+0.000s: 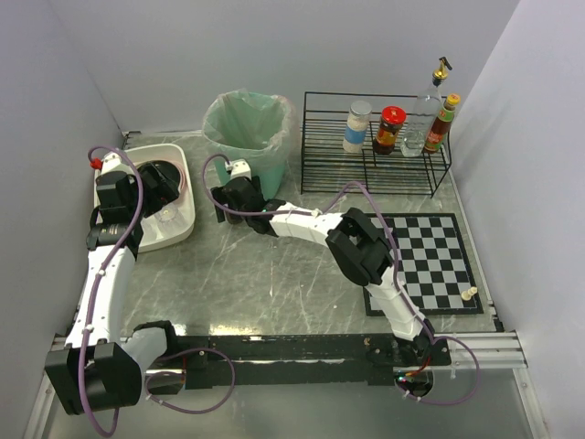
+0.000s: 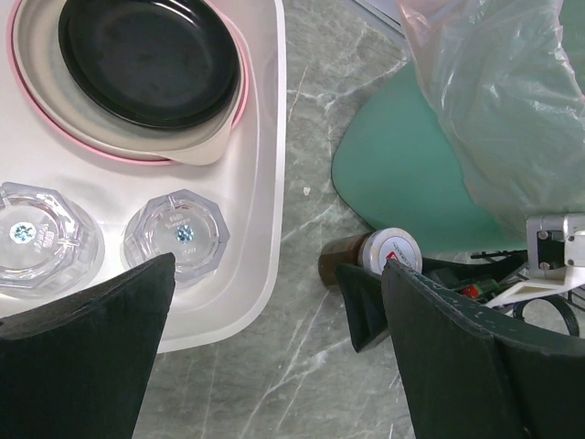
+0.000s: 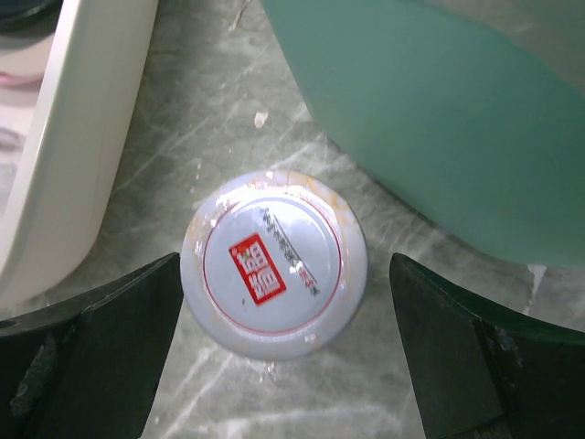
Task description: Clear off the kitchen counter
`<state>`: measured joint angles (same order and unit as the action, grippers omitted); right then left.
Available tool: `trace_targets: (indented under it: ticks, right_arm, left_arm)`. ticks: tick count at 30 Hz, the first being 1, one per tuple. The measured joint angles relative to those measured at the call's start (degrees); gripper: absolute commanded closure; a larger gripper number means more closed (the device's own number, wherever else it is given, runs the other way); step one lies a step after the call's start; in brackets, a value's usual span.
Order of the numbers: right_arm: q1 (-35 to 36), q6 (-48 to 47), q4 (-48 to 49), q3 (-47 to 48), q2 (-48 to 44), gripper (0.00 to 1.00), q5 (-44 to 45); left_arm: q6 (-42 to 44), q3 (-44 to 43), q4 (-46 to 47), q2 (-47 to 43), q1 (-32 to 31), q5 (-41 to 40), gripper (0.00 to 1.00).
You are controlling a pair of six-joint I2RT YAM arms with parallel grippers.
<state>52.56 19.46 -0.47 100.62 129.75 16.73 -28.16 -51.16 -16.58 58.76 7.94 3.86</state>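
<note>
Where the kitchen counter (image 1: 274, 274) lies flat under everything, a green bin (image 1: 245, 128) stands near its back edge. Just in front of the bin, not touching, a small jar (image 3: 274, 263) w/ a grey lid stands on the counter. The right gripper (image 3: 283, 274) hangs over it, jaws wide, one each side, holding nothing. Further left of the bin, the left gripper (image 2: 274, 274) hangs by the white tub's (image 2: 265, 110) edge, jaws wide & empty.
</note>
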Motion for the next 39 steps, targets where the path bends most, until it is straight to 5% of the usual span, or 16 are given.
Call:
trace_targets:
  ticks: [13,24,31,39]
  right_arm:
    - [0.20,0.46,4.26,-0.22,1.75,0.23,1.44]
    - [0.44,0.26,2.75,0.68,1.92,0.14,1.81]
    - [0.57,-0.13,2.05,1.38,1.99,0.41,2.54]
    - [0.57,-2.40,5.33,-0.94,1.31,0.87,2.23]
  left_arm:
    - [0.00,0.00,0.00,0.00,0.00,0.44,0.01]
    - [0.00,0.00,0.00,0.00,0.00,0.46,0.01]
    - [0.00,0.00,0.00,0.00,0.00,0.46,0.01]
    - [0.00,0.00,0.00,0.00,0.00,0.46,0.01]
